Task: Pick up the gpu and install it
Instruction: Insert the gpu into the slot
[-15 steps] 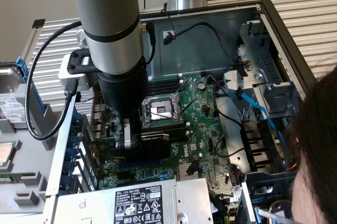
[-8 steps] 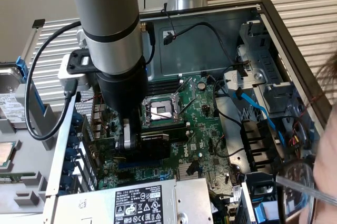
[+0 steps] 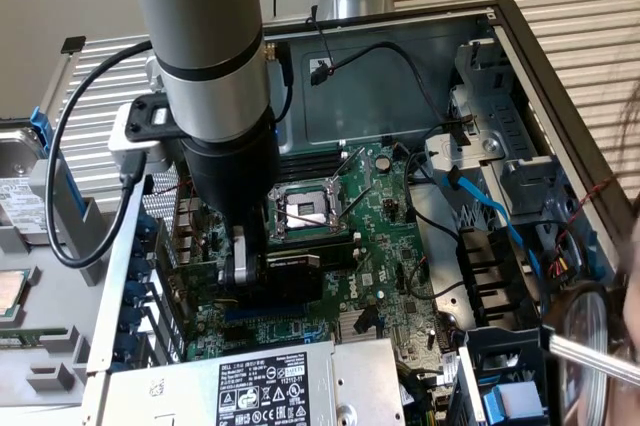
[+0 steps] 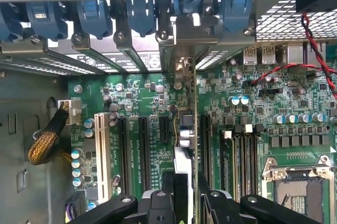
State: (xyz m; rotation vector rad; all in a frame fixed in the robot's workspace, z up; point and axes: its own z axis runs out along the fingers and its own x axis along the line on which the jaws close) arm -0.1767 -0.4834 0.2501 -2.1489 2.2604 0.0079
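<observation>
The gpu shows in the exterior view as a black shroud low over the green motherboard, just below the CPU socket. My gripper is shut on it around mid-length. In the wrist view the gpu stands edge-on between my gripper fingers, lined up among the black expansion slots. Its silver bracket reaches up to the rear slot openings. Whether its edge sits in a slot is hidden.
The open PC case holds a power supply in front, a bare CPU socket, a blue cable and drive cages at the exterior view's right. Blue slot latches line the rear wall. A red-black wire crosses nearby.
</observation>
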